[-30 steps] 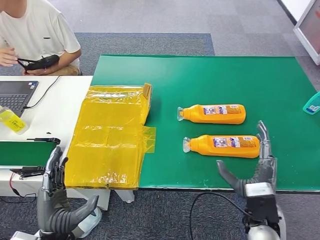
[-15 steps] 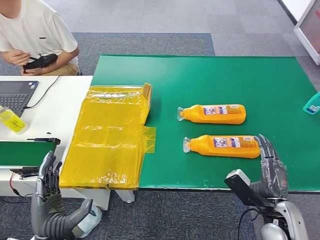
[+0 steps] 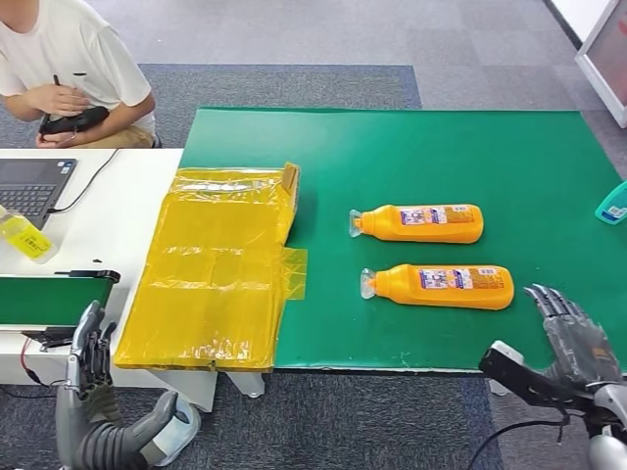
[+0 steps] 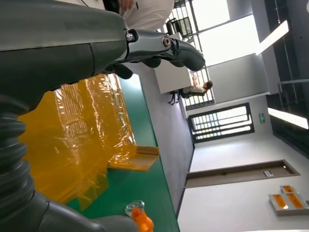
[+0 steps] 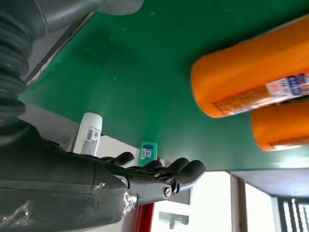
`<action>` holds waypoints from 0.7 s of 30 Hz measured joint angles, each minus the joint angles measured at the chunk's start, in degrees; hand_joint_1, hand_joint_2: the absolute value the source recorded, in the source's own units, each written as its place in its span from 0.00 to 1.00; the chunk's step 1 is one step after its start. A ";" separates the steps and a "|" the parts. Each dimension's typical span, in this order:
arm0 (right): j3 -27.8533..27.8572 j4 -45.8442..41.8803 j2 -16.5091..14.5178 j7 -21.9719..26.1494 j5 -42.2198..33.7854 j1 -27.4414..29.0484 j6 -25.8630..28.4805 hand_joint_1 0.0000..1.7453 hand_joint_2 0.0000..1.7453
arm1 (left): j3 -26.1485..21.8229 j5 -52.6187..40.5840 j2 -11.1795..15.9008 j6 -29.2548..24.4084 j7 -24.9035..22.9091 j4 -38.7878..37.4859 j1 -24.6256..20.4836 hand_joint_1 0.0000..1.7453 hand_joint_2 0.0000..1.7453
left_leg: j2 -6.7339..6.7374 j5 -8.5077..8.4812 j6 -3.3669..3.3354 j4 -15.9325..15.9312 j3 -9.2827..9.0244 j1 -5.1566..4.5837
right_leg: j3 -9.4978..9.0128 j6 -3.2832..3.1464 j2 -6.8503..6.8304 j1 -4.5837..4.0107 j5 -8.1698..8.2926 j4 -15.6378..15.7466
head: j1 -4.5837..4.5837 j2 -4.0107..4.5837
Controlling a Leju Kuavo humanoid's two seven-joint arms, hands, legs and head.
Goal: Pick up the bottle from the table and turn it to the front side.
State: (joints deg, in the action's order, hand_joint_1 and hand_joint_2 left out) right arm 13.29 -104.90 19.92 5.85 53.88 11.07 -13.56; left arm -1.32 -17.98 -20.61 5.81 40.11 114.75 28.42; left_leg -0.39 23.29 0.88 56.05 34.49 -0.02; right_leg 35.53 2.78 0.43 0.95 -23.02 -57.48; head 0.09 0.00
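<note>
Two orange bottles lie on their sides on the green table mat (image 3: 444,157), necks pointing left. The nearer bottle (image 3: 442,286) and the farther bottle (image 3: 421,222) both show blue and white labels. My right hand (image 3: 565,354) hovers at the table's front edge, to the right of and below the nearer bottle's base, fingers spread and holding nothing. In the right wrist view the nearer bottle's base (image 5: 251,72) lies beyond my fingers (image 5: 164,176). My left hand (image 3: 92,397) is held high at the front left, fingers apart and empty.
A flattened yellow plastic-wrapped package (image 3: 215,264) covers the mat's left part. A white desk (image 3: 111,215) to the left carries a laptop (image 3: 29,186); a person (image 3: 67,69) sits behind it. A teal item (image 3: 612,204) lies at the mat's right edge.
My right hand has pulled away from the nearer bottle's base, moving right and down toward the table's front edge. My left hand has sunk slightly lower. The bottles have not moved.
</note>
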 joint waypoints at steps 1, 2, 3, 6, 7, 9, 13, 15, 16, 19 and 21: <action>-0.14 0.27 2.19 -0.51 -1.21 -0.45 -1.02 0.00 1.00 | -0.19 -0.17 0.00 0.02 0.00 0.00 0.13 0.00 1.00 | 0.00 0.00 -0.02 0.00 0.01 -0.01 | -0.01 0.01 0.00 0.01 0.00 0.00 | 0.01 0.00; -0.42 0.66 4.19 -0.97 -2.22 -1.10 -1.82 0.00 1.00 | -0.40 -0.11 0.00 0.14 0.00 0.00 0.26 0.00 1.00 | 0.00 -0.01 -0.02 0.00 0.02 -0.02 | -0.02 0.02 0.01 0.02 0.00 0.00 | 0.00 0.00; -0.90 1.31 6.30 -1.41 -3.09 -2.08 -2.63 0.00 1.00 | -0.63 0.07 0.00 0.40 0.00 0.00 0.38 0.00 1.00 | 0.01 -0.01 -0.03 0.00 0.03 -0.02 | -0.03 0.03 0.01 0.03 0.01 0.00 | 0.01 0.00; -3.64 4.66 11.98 -2.21 -5.06 -7.10 -4.81 0.00 1.00 | -1.21 0.34 0.00 1.48 0.00 0.00 0.47 0.00 1.00 | 0.03 -0.04 -0.04 0.00 0.01 -0.03 | -0.03 0.07 0.03 0.04 0.05 0.00 | 0.01 0.00; -4.95 6.17 13.50 -2.40 -5.74 -9.33 -5.32 0.00 1.00 | -1.33 0.05 0.00 1.64 0.00 -0.01 0.43 0.00 1.00 | 0.03 -0.07 -0.06 0.01 -0.02 -0.03 | -0.03 0.10 0.03 0.04 0.08 0.00 | 0.01 0.00; -7.99 9.50 16.21 -2.82 -7.46 -13.72 -5.99 0.00 1.00 | -1.46 -0.97 0.00 1.58 0.00 -0.04 0.30 0.00 1.00 | 0.03 -0.16 -0.12 0.02 -0.04 -0.03 | -0.03 0.16 0.00 0.04 0.12 0.00 | 0.01 0.00; -12.86 14.91 19.96 -3.20 -10.57 -19.62 -5.99 0.00 1.00 | -1.72 -1.88 0.00 1.85 0.00 -0.39 0.24 0.00 1.00 | -0.01 -0.23 -0.18 0.03 0.00 -0.03 | -0.05 0.18 -0.09 0.05 0.14 0.00 | 0.01 0.00; -14.46 16.84 20.94 -3.27 -11.12 -21.50 -5.66 0.00 1.00 | -1.86 -2.00 0.00 2.12 0.00 -0.62 0.20 0.00 1.00 | 0.00 -0.23 -0.18 0.03 0.00 -0.03 | -0.05 0.18 -0.07 0.05 0.14 0.00 | 0.01 0.00; -15.17 17.74 21.22 -3.29 -11.23 -22.33 -5.42 0.00 1.00 | -1.92 -2.02 0.00 2.26 0.00 -0.73 0.15 0.00 1.00 | 0.00 -0.23 -0.17 0.03 0.00 -0.03 | -0.04 0.18 -0.06 0.05 0.14 0.00 | 0.01 0.00; -17.22 20.39 21.61 -3.35 -11.36 -24.67 -4.83 0.00 1.00 | -2.02 -2.02 0.00 2.67 0.00 -1.05 -0.12 0.00 1.00 | 0.00 -0.23 -0.17 0.03 0.01 -0.03 | -0.03 0.18 -0.07 0.05 0.14 0.00 | 0.01 0.00; -18.40 21.83 21.63 -3.35 -11.34 -25.99 -4.62 0.00 1.00 | -2.03 -2.02 0.00 2.77 0.00 -1.28 -0.28 0.00 1.00 | 0.00 -0.23 -0.18 0.03 0.01 -0.03 | -0.03 0.18 -0.07 0.05 0.13 0.00 | 0.00 0.00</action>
State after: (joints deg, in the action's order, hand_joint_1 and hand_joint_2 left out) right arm -5.11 -83.07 41.55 2.49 42.54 -14.92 -18.19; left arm -3.34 -20.00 -20.61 8.58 40.11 113.47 28.14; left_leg -0.40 23.06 0.70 56.09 34.50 -0.05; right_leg 35.49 2.97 0.36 1.00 -22.89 -57.48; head 0.09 0.00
